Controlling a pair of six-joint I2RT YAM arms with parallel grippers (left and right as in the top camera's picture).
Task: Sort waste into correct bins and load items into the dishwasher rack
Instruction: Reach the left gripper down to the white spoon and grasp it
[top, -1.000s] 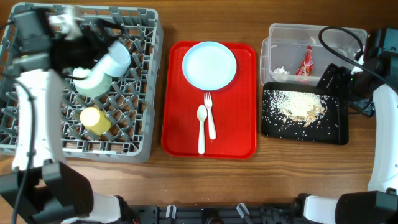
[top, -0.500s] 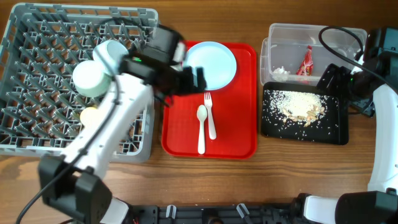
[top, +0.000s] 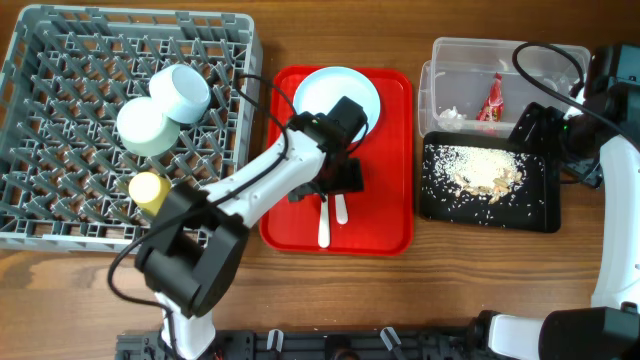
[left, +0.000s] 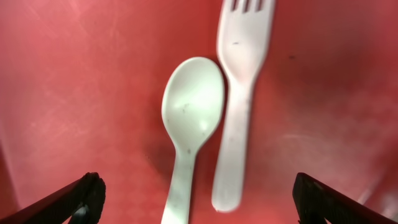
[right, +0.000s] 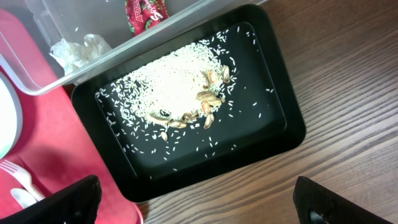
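left jaws wide above spoon, fork

Stretched from seven o'clock toward centre with the left arm, left gripper pointing down, jaws spread wide; right gripper hovering at three o'clock, jaws equally wide apart.

a brown wooden table with visible grain, evenly lit, fills the background.

A red serving tray is laid flat on the brown wooden surface, near its middle; wood grain is seen.
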